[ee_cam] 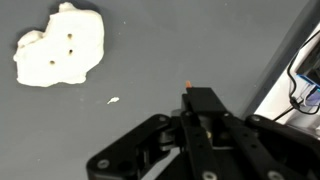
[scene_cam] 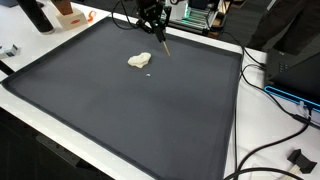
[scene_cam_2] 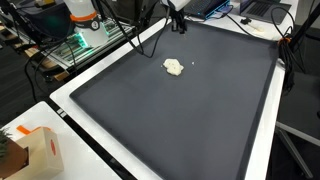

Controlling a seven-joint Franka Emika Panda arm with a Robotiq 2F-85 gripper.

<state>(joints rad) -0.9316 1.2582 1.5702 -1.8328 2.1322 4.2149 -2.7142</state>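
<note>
A white dough-like lump (scene_cam: 139, 61) (scene_cam_2: 174, 67) lies on the dark grey mat (scene_cam: 150, 125) (scene_cam_2: 200, 120), toward its far side. In the wrist view the lump (ee_cam: 60, 47) shows three small holes on top, and a tiny white crumb (ee_cam: 113, 100) lies beside it. My gripper (scene_cam: 153, 20) (scene_cam_2: 176, 10) (ee_cam: 205, 108) hovers above the mat's far edge, apart from the lump. It is shut on a thin stick (scene_cam: 164, 44) (scene_cam_2: 182, 27) that slants down toward the mat. Past the fingers a length of the tan stick shows.
White table edge (scene_cam: 240, 110) borders the mat. Black cables (scene_cam: 270, 100) and a plug (scene_cam: 298, 158) lie beside it. A cardboard box (scene_cam_2: 35, 150) stands at a corner. A metal frame lit by green light (scene_cam_2: 75, 45) and more wires sit behind the arm.
</note>
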